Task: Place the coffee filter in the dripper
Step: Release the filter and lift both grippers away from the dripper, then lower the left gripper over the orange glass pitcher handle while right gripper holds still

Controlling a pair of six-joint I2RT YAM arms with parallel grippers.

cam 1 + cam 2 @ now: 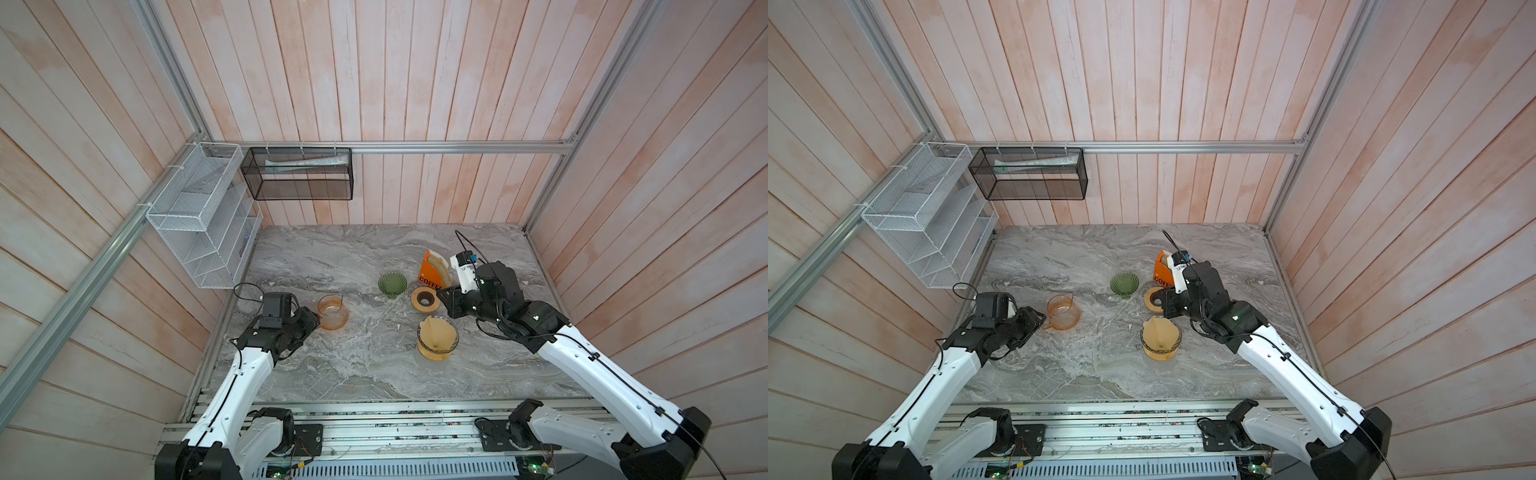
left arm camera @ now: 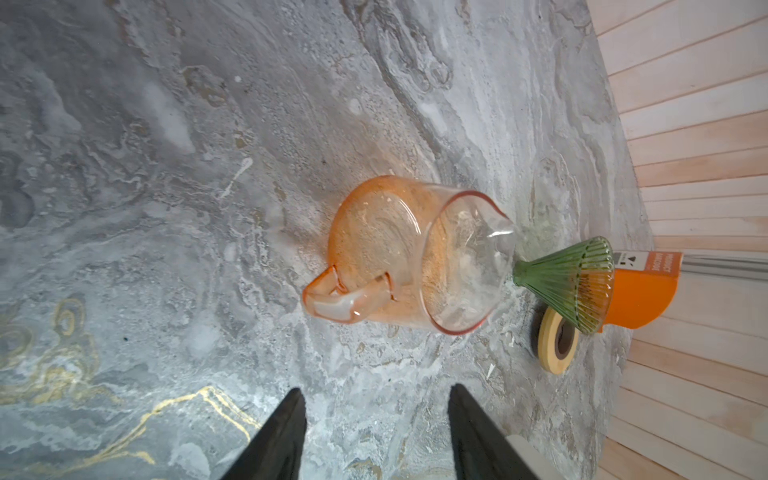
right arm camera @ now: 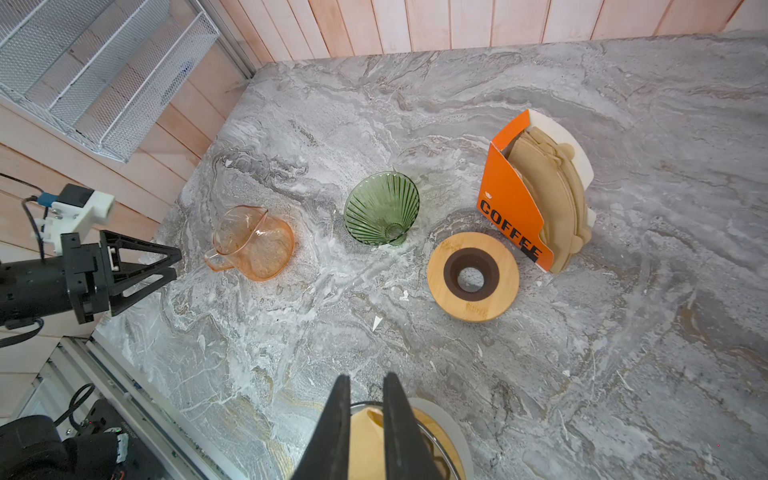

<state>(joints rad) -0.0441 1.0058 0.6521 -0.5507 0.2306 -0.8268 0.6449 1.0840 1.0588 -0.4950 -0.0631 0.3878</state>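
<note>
From above, the right claw (image 1: 442, 300) is mostly lost against its own black wrist, which also covers part of the orange holder (image 1: 428, 272). The right wrist view shows its jaws a narrow slit apart with nothing between them, close to the dripper (image 1: 436, 354), which that view cuts off at the frame edge. The coffee filter (image 1: 436, 334) sits inside the dripper, on the worktop (image 1: 353, 361) near the right arm. Its mouth is up, its point down, its axis about upright, and one edge stands above the rim. The orange holder carries a stack of brown filters. What lies in the black mesh basket (image 1: 297, 174) is hard to make out. The left claw (image 2: 376, 390) is open, holding nothing, just short of the orange glass pitcher (image 2: 399, 253). A green ribbed cone (image 2: 569, 282) and a wooden ring (image 2: 555, 340) stand beyond it.
</note>
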